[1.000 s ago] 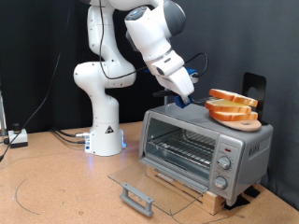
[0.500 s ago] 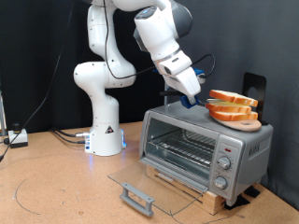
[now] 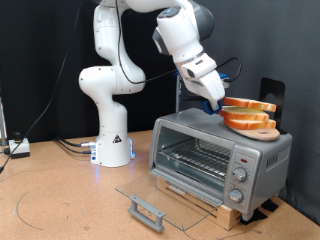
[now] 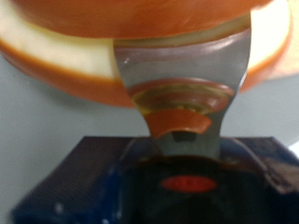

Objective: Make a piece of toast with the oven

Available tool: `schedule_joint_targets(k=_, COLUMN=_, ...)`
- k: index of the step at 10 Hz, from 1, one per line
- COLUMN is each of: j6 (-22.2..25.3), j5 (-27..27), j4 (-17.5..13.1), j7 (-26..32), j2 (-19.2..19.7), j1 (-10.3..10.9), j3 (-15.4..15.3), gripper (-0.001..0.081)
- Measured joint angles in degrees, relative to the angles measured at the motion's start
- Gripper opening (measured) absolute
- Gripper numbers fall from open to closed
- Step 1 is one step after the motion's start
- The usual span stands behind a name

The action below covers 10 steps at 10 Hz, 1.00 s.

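The silver-grey oven (image 3: 213,150) stands on the table with its glass door (image 3: 160,196) dropped open and the wire rack (image 3: 196,157) bare inside. A stack of toast slices (image 3: 247,110) lies on a round wooden board (image 3: 263,131) on the oven's top. My gripper (image 3: 215,103) hangs just beside the stack, on its exterior-view left, at the height of the upper slices. In the wrist view the slices (image 4: 56,51) fill the frame very close, with a shiny metal spatula blade reaching in between them. No slice shows between the fingers.
The oven rests on a wooden base (image 3: 205,205) near the table's exterior-view right edge. A black stand (image 3: 270,93) rises behind the bread. The white arm base (image 3: 110,140) stands at the exterior view's left, with cables (image 3: 70,145) beside it.
My gripper has moved slightly to the exterior view's right, a little closer to the toast stack. The oven and bread have not moved.
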State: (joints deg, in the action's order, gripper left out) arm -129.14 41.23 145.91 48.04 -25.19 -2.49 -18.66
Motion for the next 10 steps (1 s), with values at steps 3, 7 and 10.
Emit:
schedule_joint_targets(k=3, j6=-1.07, j5=0.06, j4=0.0, j7=-1.39, j2=0.07, j1=0.02, j3=-2.2, gripper=0.0398)
schedule_joint_targets(k=7, j6=-0.59, j5=7.17, j4=0.06, j7=-0.2, j2=0.72, j1=0.29, j3=-2.45, gripper=0.0398)
schedule_joint_targets(k=10, j6=1.57, j5=10.61, j4=0.16, j7=2.12, j2=1.44, j1=0.24, j3=-0.49, gripper=0.0398)
